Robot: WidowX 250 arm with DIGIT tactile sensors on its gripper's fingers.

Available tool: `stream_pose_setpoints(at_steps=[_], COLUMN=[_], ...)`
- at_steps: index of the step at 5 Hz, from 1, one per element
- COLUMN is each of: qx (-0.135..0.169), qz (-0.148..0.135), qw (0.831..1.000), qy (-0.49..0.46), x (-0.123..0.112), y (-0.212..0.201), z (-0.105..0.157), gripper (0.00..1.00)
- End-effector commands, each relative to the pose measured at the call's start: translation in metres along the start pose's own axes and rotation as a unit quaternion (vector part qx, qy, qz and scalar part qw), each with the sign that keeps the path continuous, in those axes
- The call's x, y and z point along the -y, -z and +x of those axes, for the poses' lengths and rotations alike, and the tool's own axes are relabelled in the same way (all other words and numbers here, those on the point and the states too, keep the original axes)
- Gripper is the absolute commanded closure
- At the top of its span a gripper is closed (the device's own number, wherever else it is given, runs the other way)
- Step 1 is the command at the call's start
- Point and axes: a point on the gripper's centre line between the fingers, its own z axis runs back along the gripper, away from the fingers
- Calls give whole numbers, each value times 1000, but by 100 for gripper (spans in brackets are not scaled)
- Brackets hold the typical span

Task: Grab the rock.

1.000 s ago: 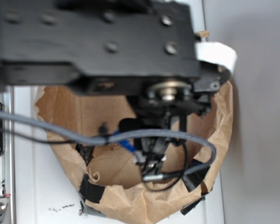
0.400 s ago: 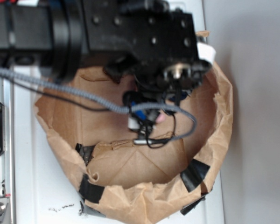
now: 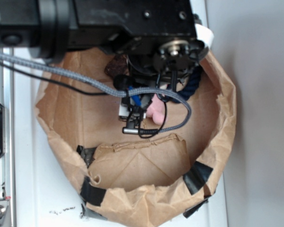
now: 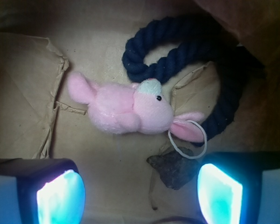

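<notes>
Inside the brown paper bag (image 3: 217,123), the tool (image 4: 140,189) hangs with its jaws wide and holding nothing, the dark blue rope (image 4: 196,51) and the pink bunny (image 4: 126,109) lie beyond it, and the rock (image 4: 173,169) sits between the fingers, near the right one.

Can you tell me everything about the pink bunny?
The pink bunny is a small fuzzy plush toy lying on its side on the brown paper floor. It has a black bead eye, a pale whitish patch on its head and a thin white loop by one ear. The dark blue rope curls just behind it, and the rock sits just below its ear.
</notes>
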Motion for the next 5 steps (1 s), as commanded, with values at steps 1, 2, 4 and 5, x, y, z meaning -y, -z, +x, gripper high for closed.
stream_pose_setpoints(at_steps=[1, 2, 4, 5], qx=[26, 26, 62, 68], qz=[10, 10, -41, -39], qw=[1000, 1000, 994, 993], qy=[-7, -7, 81, 89], x=[-8, -8, -20, -32], y=[-15, -15, -2, 1], z=[1, 1, 2, -8], gripper=[0, 0, 0, 0])
